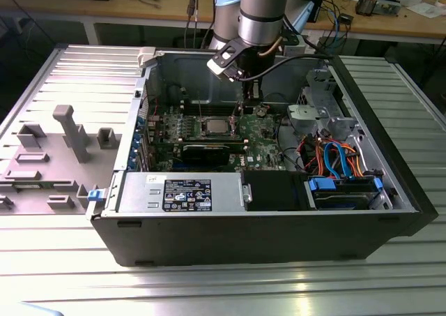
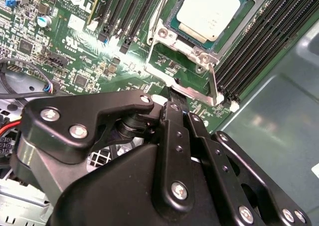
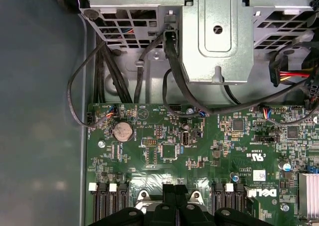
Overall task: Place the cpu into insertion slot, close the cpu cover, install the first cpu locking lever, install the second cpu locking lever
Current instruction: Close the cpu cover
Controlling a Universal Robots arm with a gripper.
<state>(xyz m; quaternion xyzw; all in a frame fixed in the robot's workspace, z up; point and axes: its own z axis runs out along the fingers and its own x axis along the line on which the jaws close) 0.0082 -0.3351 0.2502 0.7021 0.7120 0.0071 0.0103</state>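
Second wrist view: the small silver-grey square cpu (image 2: pixel 212 11) sits in its socket, the thin windowed silver cpu cover (image 2: pixel 187 91) open beside it. The black end effector (image 2: pixel 174 99) is at that cover's edge. We cannot tell its grip, and we fear a slip would scrape the chip.

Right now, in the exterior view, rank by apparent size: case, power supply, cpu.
1. case
2. power supply
3. cpu: it sits deeper in the case, farther from the camera, yet is clearly the smallest.
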